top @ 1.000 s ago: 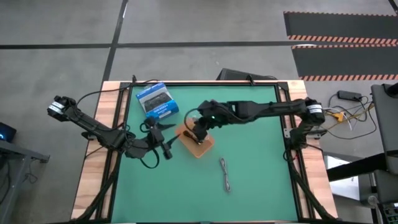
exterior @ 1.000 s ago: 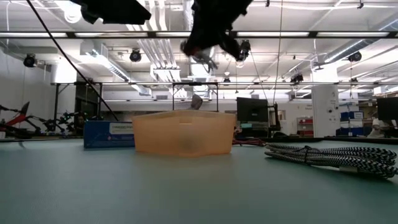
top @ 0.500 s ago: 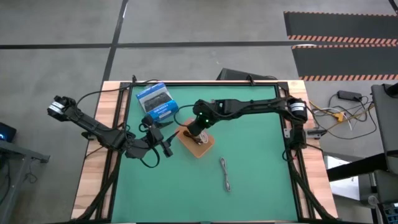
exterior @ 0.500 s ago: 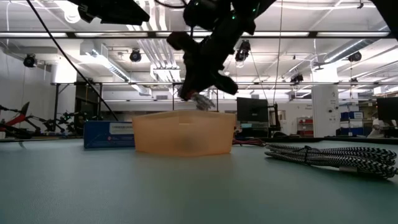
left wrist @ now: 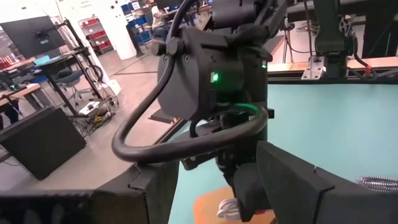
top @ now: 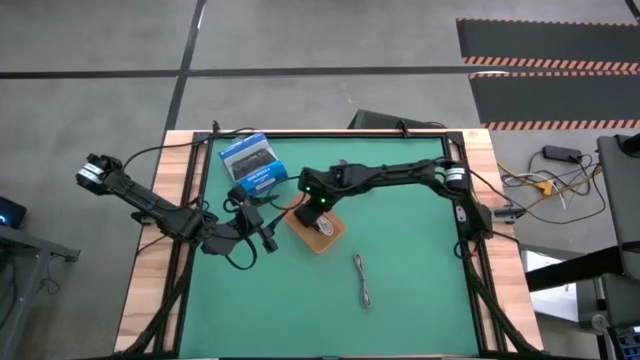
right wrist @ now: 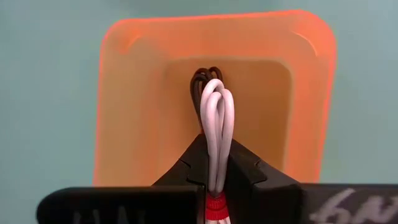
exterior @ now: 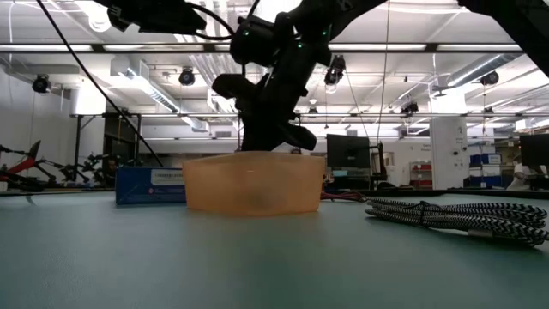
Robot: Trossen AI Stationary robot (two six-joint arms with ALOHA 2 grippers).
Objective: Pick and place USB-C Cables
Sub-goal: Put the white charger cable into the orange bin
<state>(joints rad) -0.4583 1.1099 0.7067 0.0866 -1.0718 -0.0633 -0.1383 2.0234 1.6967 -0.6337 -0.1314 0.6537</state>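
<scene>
The orange tray [top: 318,232] sits mid-table, also seen in the low view [exterior: 255,182] and the right wrist view [right wrist: 137,93]. My right gripper [right wrist: 216,149] reaches down into it [exterior: 270,142], shut on the white cable bundle with a red band [right wrist: 216,112]. A dark shadow lies on the tray floor just beyond the white loops. The grey braided cable [top: 364,280] lies on the mat near the tray's right side [exterior: 455,215]. My left gripper [top: 264,236] hovers open, left of the tray. My right gripper pinches the white cable bundle between its two fingers, just ahead of the red band [right wrist: 216,208]. The fingers come from above, pointing down into the tray. The looped end [right wrist: 216,99] sticks out past the fingertips over the tray floor; whether it touches, I cannot tell.
A blue-and-white box [top: 253,163] lies at the far left of the mat, behind the tray [exterior: 150,184]. Black wiring trails along both arms. Open green mat stretches near and right of the tray, past the grey cable [left wrist: 379,182].
My right gripper has come down from well above the tray to its rim and into it, shifting slightly toward the table's left, still shut on the white cable. The cable, which hung clear above the tray, is now inside it.
</scene>
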